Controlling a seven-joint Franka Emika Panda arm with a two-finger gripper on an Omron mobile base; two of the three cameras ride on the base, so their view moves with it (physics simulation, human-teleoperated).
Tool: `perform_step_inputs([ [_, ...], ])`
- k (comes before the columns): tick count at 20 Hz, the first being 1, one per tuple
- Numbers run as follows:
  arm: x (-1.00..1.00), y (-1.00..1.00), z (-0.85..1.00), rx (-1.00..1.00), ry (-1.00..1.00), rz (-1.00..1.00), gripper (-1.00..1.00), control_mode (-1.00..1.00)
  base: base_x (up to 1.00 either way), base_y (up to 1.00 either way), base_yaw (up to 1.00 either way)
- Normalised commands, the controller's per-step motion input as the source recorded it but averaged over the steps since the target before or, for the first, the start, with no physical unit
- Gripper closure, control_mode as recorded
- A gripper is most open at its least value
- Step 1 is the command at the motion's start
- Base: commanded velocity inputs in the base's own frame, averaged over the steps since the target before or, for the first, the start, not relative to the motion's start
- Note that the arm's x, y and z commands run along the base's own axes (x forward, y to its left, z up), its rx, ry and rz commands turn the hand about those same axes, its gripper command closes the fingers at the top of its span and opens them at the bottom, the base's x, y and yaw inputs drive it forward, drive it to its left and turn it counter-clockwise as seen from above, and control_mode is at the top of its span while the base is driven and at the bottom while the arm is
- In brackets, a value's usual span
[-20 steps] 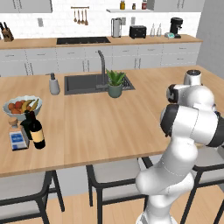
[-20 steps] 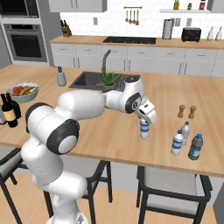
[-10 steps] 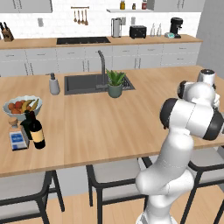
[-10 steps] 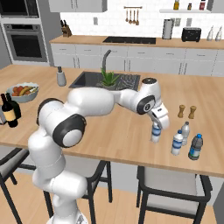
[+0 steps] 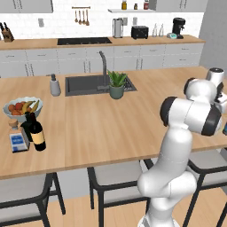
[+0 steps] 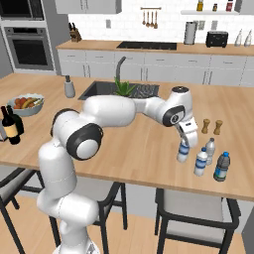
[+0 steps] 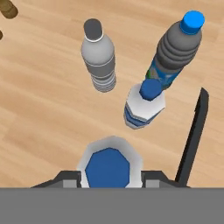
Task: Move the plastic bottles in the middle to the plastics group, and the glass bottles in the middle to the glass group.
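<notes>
Now the hand (image 6: 184,144) grips a plastic bottle (image 6: 183,151) right between its fingers, upright near the tabletop's (image 6: 149,154) front edge, just beside three standing bottles (image 6: 201,161).

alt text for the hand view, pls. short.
Looking straight down the gripper, whose fingers clasp a white plastic bottle with a blue cap above a wooden counter. Just beyond stand three more bottles: a grey-capped one, a small blue-capped one, and a dark ribbed one with a bright blue cap.
</notes>
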Motion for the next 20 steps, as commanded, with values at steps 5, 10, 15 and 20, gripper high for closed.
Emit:
perform_step_inputs([
  [5, -0.02, -0.16, -0.01, 0.0, 0.0, -0.13, 1.0, -1.0, 0.0, 0.0, 0.0],
  [10, -0.05, 0.0, -0.14, 0.0, -0.01, -0.06, 1.0, -1.0, 0.0, 0.0, 0.0],
  [15, -0.02, 0.06, -0.4, 0.0, -0.03, -0.03, 1.0, -1.0, 0.0, 0.0, 0.0],
  [20, -0.03, 0.03, -0.13, -0.01, -0.06, -0.04, 1.0, -1.0, 0.0, 0.0, 0.0],
])
